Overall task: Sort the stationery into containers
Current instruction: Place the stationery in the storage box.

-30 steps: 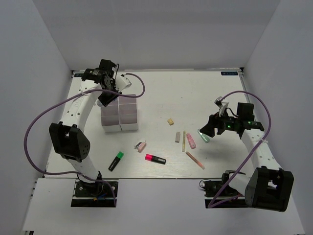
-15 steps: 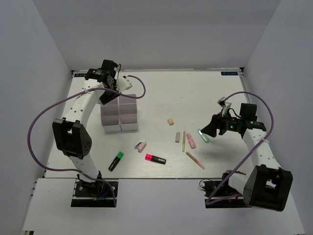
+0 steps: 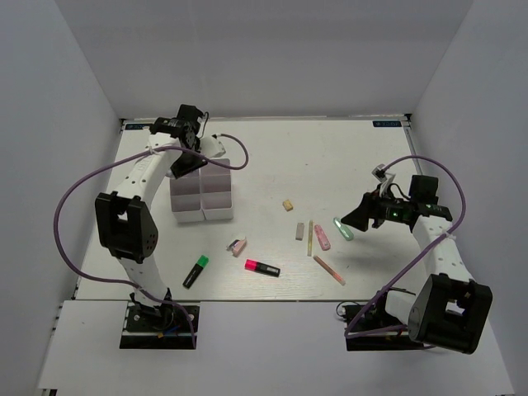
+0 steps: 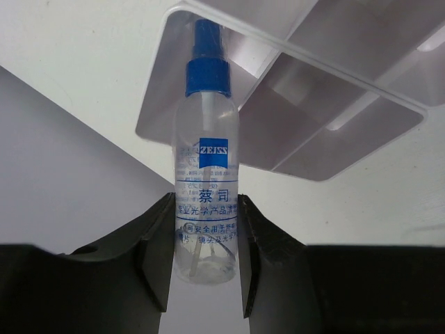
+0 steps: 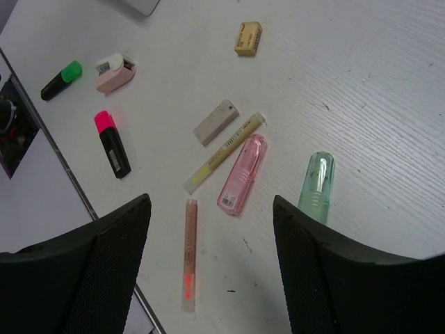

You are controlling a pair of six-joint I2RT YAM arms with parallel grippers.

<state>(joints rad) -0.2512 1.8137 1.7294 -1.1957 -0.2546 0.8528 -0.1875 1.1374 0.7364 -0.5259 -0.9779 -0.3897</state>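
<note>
My left pincer (image 4: 206,212), at the frame's bottom, pinches a clear bottle (image 4: 206,149) cap-first toward the tray (image 4: 348,125) above, seemingly for dropping in; my right pincer (image 5: 208,209) hangs spread above a pink eraser (image 5: 241,174).

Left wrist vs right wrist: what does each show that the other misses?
Left wrist only: the left claw shut on the blue-capped bottle, with the divided tray beyond its cap. Right wrist only: the open right claw over loose stationery: green highlighter, pink highlighter, beige eraser, grey eraser, yellowish pencil, pinkish pencil. Both: the white table.
</note>
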